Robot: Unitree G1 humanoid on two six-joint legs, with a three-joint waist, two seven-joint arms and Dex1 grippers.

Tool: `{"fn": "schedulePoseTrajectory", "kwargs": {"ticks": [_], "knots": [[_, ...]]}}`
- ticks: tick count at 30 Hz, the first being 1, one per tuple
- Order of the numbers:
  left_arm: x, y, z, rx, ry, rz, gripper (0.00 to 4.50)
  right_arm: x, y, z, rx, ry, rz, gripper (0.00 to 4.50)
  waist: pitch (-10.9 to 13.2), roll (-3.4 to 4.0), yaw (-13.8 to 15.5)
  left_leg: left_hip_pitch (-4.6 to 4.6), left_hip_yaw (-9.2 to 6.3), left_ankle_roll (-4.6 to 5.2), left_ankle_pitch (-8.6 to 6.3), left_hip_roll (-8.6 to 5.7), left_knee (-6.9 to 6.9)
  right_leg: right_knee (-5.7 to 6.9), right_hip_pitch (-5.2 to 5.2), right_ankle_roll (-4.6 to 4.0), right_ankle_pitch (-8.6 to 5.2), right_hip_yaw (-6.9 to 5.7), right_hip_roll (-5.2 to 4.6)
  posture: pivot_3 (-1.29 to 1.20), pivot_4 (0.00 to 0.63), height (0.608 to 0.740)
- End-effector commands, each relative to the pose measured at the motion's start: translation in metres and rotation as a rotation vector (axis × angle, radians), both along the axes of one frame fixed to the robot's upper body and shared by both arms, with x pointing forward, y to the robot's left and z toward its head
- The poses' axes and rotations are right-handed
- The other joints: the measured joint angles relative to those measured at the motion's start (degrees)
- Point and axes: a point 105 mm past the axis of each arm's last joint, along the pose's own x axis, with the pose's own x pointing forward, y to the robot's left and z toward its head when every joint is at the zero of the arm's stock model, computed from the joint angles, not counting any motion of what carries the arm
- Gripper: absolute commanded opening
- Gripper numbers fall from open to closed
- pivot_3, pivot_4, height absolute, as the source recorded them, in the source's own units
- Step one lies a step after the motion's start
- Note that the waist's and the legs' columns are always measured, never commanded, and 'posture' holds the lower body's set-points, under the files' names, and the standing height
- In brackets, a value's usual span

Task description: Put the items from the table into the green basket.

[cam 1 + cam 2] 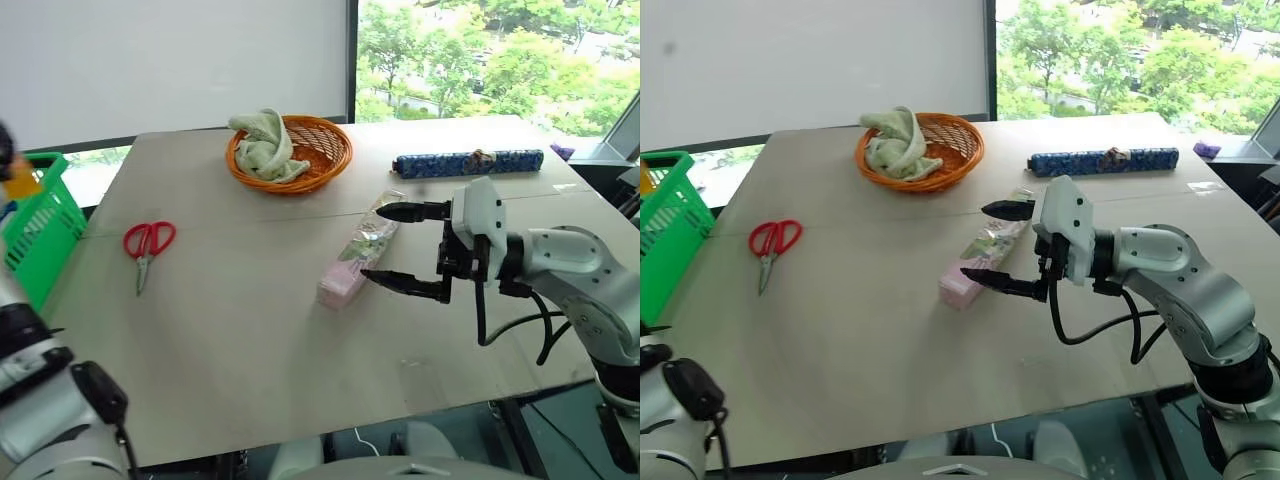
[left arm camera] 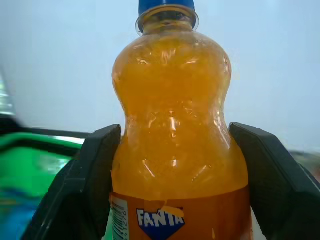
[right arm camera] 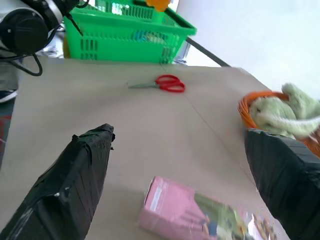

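My left gripper (image 2: 175, 129) is shut on the orange soda bottle (image 2: 172, 100), one finger pressed on each side below its blue cap. The bottle (image 1: 20, 183) hangs at the far left over the green basket (image 1: 40, 235). My right gripper (image 1: 400, 247) is open and points left, its fingers spread high above the long pink floral packet (image 1: 358, 255) without touching it. On the table (image 1: 230, 330) lie red-handled scissors (image 1: 147, 242) at the left and a dark-blue patterned roll (image 1: 468, 162) at the back right.
A round orange wicker basket (image 1: 325, 150) with a pale green cloth (image 1: 265, 145) stands at the back centre. The green basket sits off the table's left edge. A window is behind the table on the right.
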Motion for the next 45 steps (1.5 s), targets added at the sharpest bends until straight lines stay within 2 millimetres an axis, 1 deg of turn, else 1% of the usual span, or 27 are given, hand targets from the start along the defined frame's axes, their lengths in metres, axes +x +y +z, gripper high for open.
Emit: {"fn": "schedulePoseTrajectory", "kwargs": {"ticks": [1, 2, 3, 5, 6, 8, 9, 10, 11, 12, 13, 14, 15, 16, 17, 19, 20, 22, 24, 25, 28, 30, 33, 36, 39, 42, 45], "knots": [[-0.006, 0.023, 0.016, 0.064, 0.017, 0.098, 2.92, -0.003, 0.008, 0.015, 0.025, -0.058, 0.062, 4.50, -0.1, -0.23, 1.6, -0.02, -0.04, -0.01, 0.00, -0.02, 0.00, -0.01, 0.00, 0.00, 0.00, -0.08, -0.02, 0.03, 0.000, 0.740], [-0.004, 0.026, 0.015, 0.067, 0.037, 0.086, 2.92, -0.003, 0.009, 0.016, 0.027, -0.062, 0.069, 4.50, -0.2, -0.36, 2.2, -0.04, -0.07, -0.02, -0.02, -0.04, 0.00, 0.00, 0.00, 0.00, 0.00, -0.16, -0.05, 0.03, 0.000, 0.740], [-0.004, 0.030, 0.013, 0.051, 0.049, 0.093, 3.94, -0.003, 0.009, 0.016, 0.026, -0.065, 0.074, 4.50, -0.2, -0.44, 2.8, -0.09, -0.15, -0.07, -0.05, -0.05, -0.02, -0.03, 0.01, 0.00, 0.00, -0.29, -0.08, 0.02, 0.000, 0.740], [-0.005, 0.037, 0.010, 0.022, 0.057, 0.110, 4.46, -0.003, 0.009, 0.016, 0.024, -0.069, 0.077, 4.50, -0.4, -0.74, 3.4, -0.16, -0.25, -0.26, -0.15, -0.10, 0.01, -0.03, 0.01, -0.02, -0.01, -0.41, -0.16, 0.02, 0.000, 0.740], [-0.004, 0.038, 0.010, 0.013, 0.057, 0.102, 4.46, -0.003, 0.009, 0.015, 0.022, -0.070, 0.077, 4.50, -0.5, -0.93, 3.4, -0.17, -0.26, -0.28, -0.16, -0.10, 0.03, -0.03, 0.01, -0.02, -0.01, -0.40, -0.18, 0.02, 0.000, 0.740], [0.009, 0.024, 0.014, 0.065, 0.066, 0.012, 4.46, -0.003, 0.007, 0.014, 0.018, -0.070, 0.068, 4.50, -0.6, -1.02, 3.0, -0.18, -0.26, -0.29, -0.16, -0.13, 0.04, -0.04, 0.02, -0.02, 0.00, -0.37, -0.24, 0.01, 0.000, 0.740], [0.018, 0.013, 0.015, 0.064, 0.053, -0.066, 4.46, -0.003, 0.005, 0.014, 0.018, -0.068, 0.060, 4.50, -0.6, -1.03, 2.8, -0.18, -0.24, -0.29, -0.16, -0.15, 0.06, -0.02, 0.02, -0.02, 0.01, -0.36, -0.28, 0.01, 0.000, 0.740], [0.038, -0.017, 0.008, 0.027, 0.051, -0.265, 4.46, -0.002, 0.003, 0.012, 0.014, -0.066, 0.044, 4.50, -0.6, -1.03, 2.7, -0.17, -0.24, -0.30, -0.16, -0.16, 0.07, 0.00, 0.03, 0.00, 0.02, -0.36, -0.31, 0.01, 0.000, 0.740], [0.053, -0.049, -0.003, 0.007, 0.078, -0.435, 4.46, -0.002, 0.000, 0.010, 0.012, -0.062, 0.027, 4.50, -0.7, -1.04, 2.8, -0.17, -0.24, -0.30, -0.15, -0.16, 0.07, 0.01, 0.03, 0.00, 0.03, -0.36, -0.32, 0.01, 0.000, 0.740], [0.064, -0.086, -0.018, -0.030, 0.127, -0.615, 4.46, -0.002, -0.003, 0.008, 0.009, -0.057, 0.008, 4.50, -0.7, -0.99, 2.8, -0.17, -0.24, -0.31, -0.15, -0.16, 0.08, 0.03, 0.07, 0.00, 0.03, -0.39, -0.38, 0.00, 0.000, 0.740], [0.068, -0.119, -0.032, -0.057, 0.176, -0.756, 4.46, -0.002, -0.007, 0.006, 0.004, -0.052, -0.008, 4.50, -0.7, -0.95, 2.6, -0.15, -0.24, -0.32, -0.14, -0.16, 0.10, 0.05, 0.12, -0.01, 0.03, -0.43, -0.43, -0.01, 0.000, 0.740], [0.069, -0.146, -0.044, -0.055, 0.229, -0.840, 4.46, -0.002, -0.011, 0.004, -0.004, -0.046, -0.026, 4.50, -0.8, -0.91, 2.2, -0.15, -0.22, -0.33, -0.13, -0.16, 0.08, -0.01, 0.12, -0.01, 0.03, -0.38, -0.42, -0.02, 0.000, 0.740], [0.070, -0.173, -0.058, -0.098, 0.272, -0.912, 4.46, -0.002, -0.017, 0.001, -0.021, -0.043, -0.050, 4.50, -0.7, -0.80, 1.7, -0.15, -0.19, -0.31, -0.14, -0.16, 0.10, -0.03, 0.14, -0.01, 0.03, -0.35, -0.43, -0.03, 0.000, 0.740], [0.070, -0.195, -0.070, -0.116, 0.323, -0.952, 4.46, -0.002, -0.022, -0.002, -0.037, -0.043, -0.071, 4.50, -0.7, -0.72, 1.4, -0.15, -0.17, -0.23, -0.17, -0.21, 0.12, -0.02, 0.16, -0.01, 0.03, -0.33, -0.49, -0.05, 0.000, 0.740], [0.068, -0.222, -0.081, -0.135, 0.372, -1.020, 4.46, -0.002, -0.028, -0.005, -0.052, -0.038, -0.096, 4.50, -0.7, -0.73, 0.9, -0.16, -0.16, -0.17, -0.14, -0.21, 0.11, -0.04, 0.14, 0.00, 0.03, -0.33, -0.49, -0.07, 0.000, 0.740], [0.063, -0.274, -0.098, -0.205, 0.477, -1.163, 4.46, -0.003, -0.038, -0.010, -0.083, -0.029, -0.139, 4.50, -0.7, -0.70, -0.5, -0.20, -0.16, 0.03, -0.02, -0.19, 0.10, -0.01, 0.13, 0.03, 0.03, -0.32, -0.41, -0.10, 0.000, 0.740], [0.059, -0.301, -0.106, -0.232, 0.560, -1.249, 4.46, -0.004, -0.044, -0.013, -0.102, -0.025, -0.164, 4.50, -0.6, -0.66, -0.9, -0.20, -0.16, 0.04, -0.01, -0.13, 0.08, -0.01, 0.11, 0.03, 0.03, -0.31, -0.32, -0.12, 0.000, 0.740], [0.055, -0.332, -0.117, -0.285, 0.670, -1.328, 4.46, -0.006, -0.052, -0.018, -0.127, -0.015, -0.198, 4.50, -0.6, -0.44, -1.8, -0.07, -0.08, 0.03, 0.00, -0.02, 0.06, 0.01, 0.16, 0.02, 0.02, -0.20, -0.12, -0.14, 0.000, 0.740], [0.060, -0.362, -0.132, -0.388, 0.784, -1.366, 4.46, -0.008, -0.063, -0.023, -0.155, -0.003, -0.248, 4.50, -0.6, -0.14, -1.9, 0.00, -0.05, 0.03, 0.01, 0.00, 0.08, 0.00, 0.23, 0.03, 0.02, -0.18, -0.08, -0.19, 0.000, 0.740], [0.063, -0.372, -0.140, -0.410, 0.840, -1.359, 4.46, -0.009, -0.066, -0.025, -0.163, 0.001, -0.269, 4.50, -0.6, -0.08, -1.9, 0.10, -0.05, 0.05, 0.01, 0.00, 0.10, -0.03, 0.38, 0.03, 0.02, -0.20, -0.08, -0.20, 0.000, 0.740], [0.073, -0.393, -0.159, -0.376, 0.938, -1.339, 4.46, -0.015, -0.070, -0.026, -0.164, 0.009, -0.307, 4.50, -0.7, 0.08, -2.8, 0.19, -0.02, 0.09, 0.00, -0.04, 0.22, 0.01, 0.50, 0.06, 0.03, -0.14, -0.06, -0.24, 0.003, 0.740], [0.079, -0.402, -0.174, -0.344, 1.005, -1.319, 4.46, -0.019, -0.069, -0.026, -0.162, 0.010, -0.320, 4.50, -0.6, 0.18, -3.6, 0.23, 0.00, 0.08, 0.01, -0.03, 0.22, 0.06, 0.51, 0.06, 0.03, -0.09, -0.05, -0.27, 0.010, 0.740], [0.087, -0.397, -0.196, -0.152, 1.076, -1.241, 4.46, -0.024, -0.067, -0.026, -0.162, 0.011, -0.335, 4.50, -0.5, 0.33, -4.4, 0.22, 0.01, 0.08, 0.00, -0.02, 0.22, 0.04, 0.49, 0.05, 0.03, -0.07, -0.03, -0.30, 0.013, 0.740], [0.089, -0.394, -0.207, -0.015, 1.103, -1.228, 4.46, -0.026, -0.068, -0.026, -0.160, 0.013, -0.353, 4.50, -0.4, 0.54, -5.0, 0.21, 0.01, 0.08, 0.00, -0.01, 0.22, -0.03, 0.49, 0.04, 0.02, -0.06, -0.07, -0.30, 0.015, 0.740], [0.086, -0.394, -0.214, 0.013, 1.120, -1.248, 3.67, -0.027, -0.069, -0.026, -0.159, 0.018, -0.366, 4.50, -0.5, 0.60, -5.2, 0.21, 0.00, 0.07, -0.01, 0.00, 0.21, -0.05, 0.49, 0.02, 0.02, -0.07, -0.12, -0.30, 0.015, 0.740], [0.084, -0.392, -0.215, 0.033, 1.107, -1.259, 2.32, -0.027, -0.068, -0.027, -0.155, 0.023, -0.366, 4.50, -0.5, 0.70, -5.3, 0.23, 0.00, 0.11, -0.03, 0.00, 0.21, -0.04, 0.49, 0.02, 0.01, -0.07, -0.17, -0.29, 0.015, 0.740], [0.082, -0.392, -0.206, 0.035, 1.041, -1.293, 1.06, -0.025, -0.066, -0.028, -0.152, 0.026, -0.359, 4.50, -0.5, 0.79, -5.4, 0.24, -0.01, 0.24, -0.11, 0.01, 0.21, -0.03, 0.49, 0.02, 0.01, -0.06, -0.18, -0.29, 0.014, 0.740]]}}
